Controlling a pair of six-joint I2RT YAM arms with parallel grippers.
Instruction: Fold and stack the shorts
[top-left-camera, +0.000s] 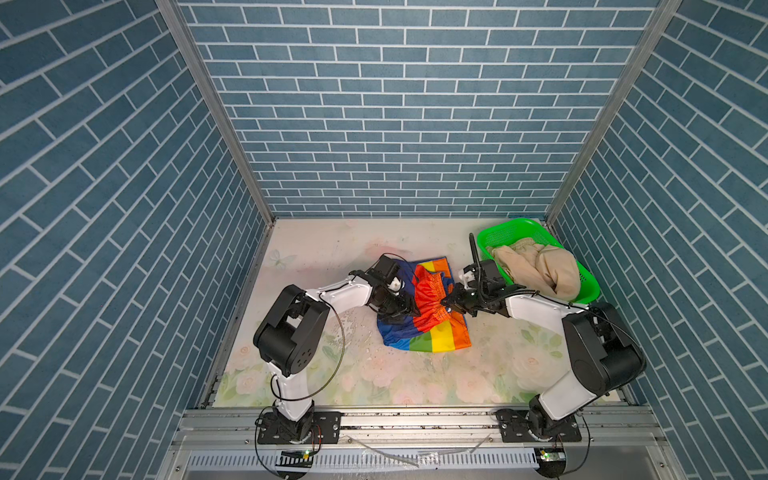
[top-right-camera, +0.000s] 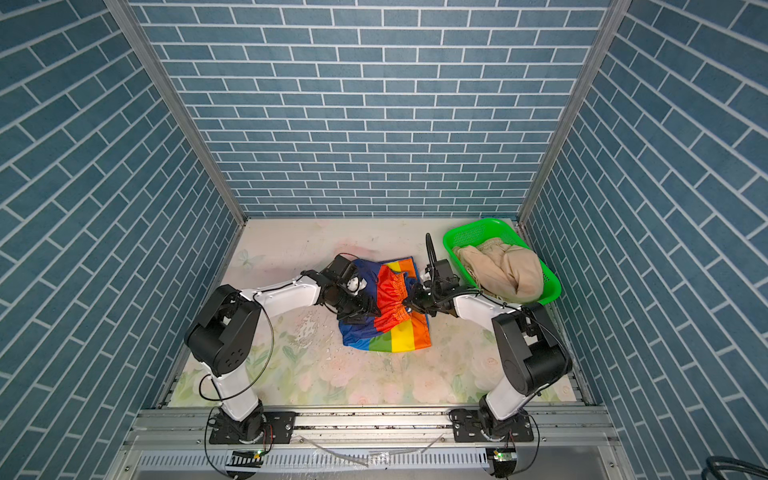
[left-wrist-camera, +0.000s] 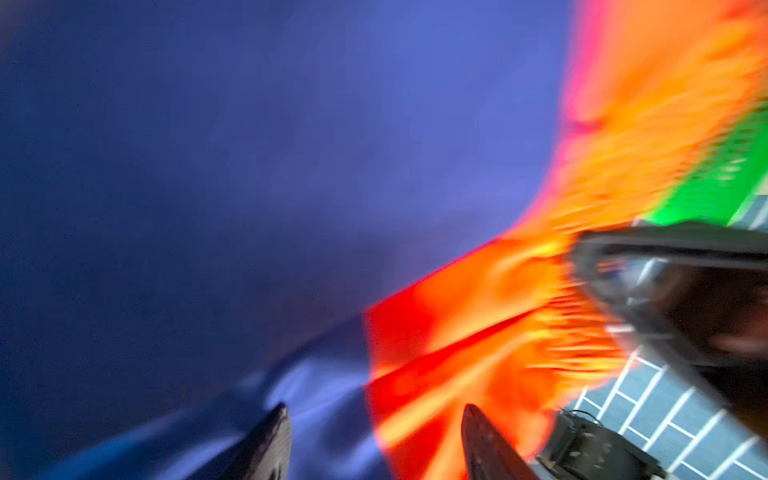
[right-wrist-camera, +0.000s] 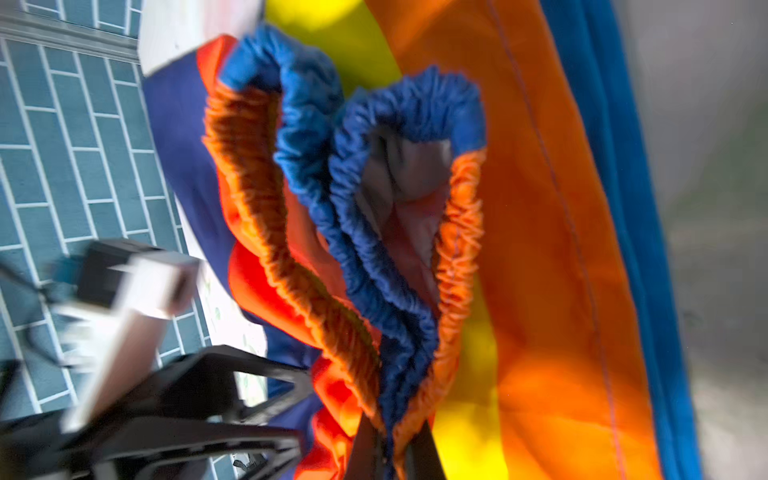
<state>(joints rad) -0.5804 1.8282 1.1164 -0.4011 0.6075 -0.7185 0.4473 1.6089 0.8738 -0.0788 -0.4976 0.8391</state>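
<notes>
**Right fingers (right-wrist-camera: 365, 446) pinch the rainbow shorts (top-left-camera: 436, 338)**

I see my right fingers squeezed tight on the bunched waistband (right-wrist-camera: 399, 291) of the rainbow shorts. My left fingers (left-wrist-camera: 270, 444) are spread apart, right at the blue side of the same shorts. Blue cloth shows between them, but they are not holding anything that I can see.

The rainbow shorts sit in the middle of the table (top-left-camera: 332, 249). The top part is scrunched up between my two arms, and the striped legs lie flat toward the front. The beige shorts (top-left-camera: 540, 266) are in a heap inside the green basket (top-left-camera: 511, 230) at the far right corner. I think nothing is folded yet.

What could go wrong? The cloth looks thin and slippery. If I pull with only one side held, the shorts could hang crooked and twist into a lump. My pinch has many layers in it, so I might drag both sides of the waistband along together and never get it flat. If my left fingers close in the wrong spot, they could grab just one layer. My arms are also very close, so they could bump.
</notes>
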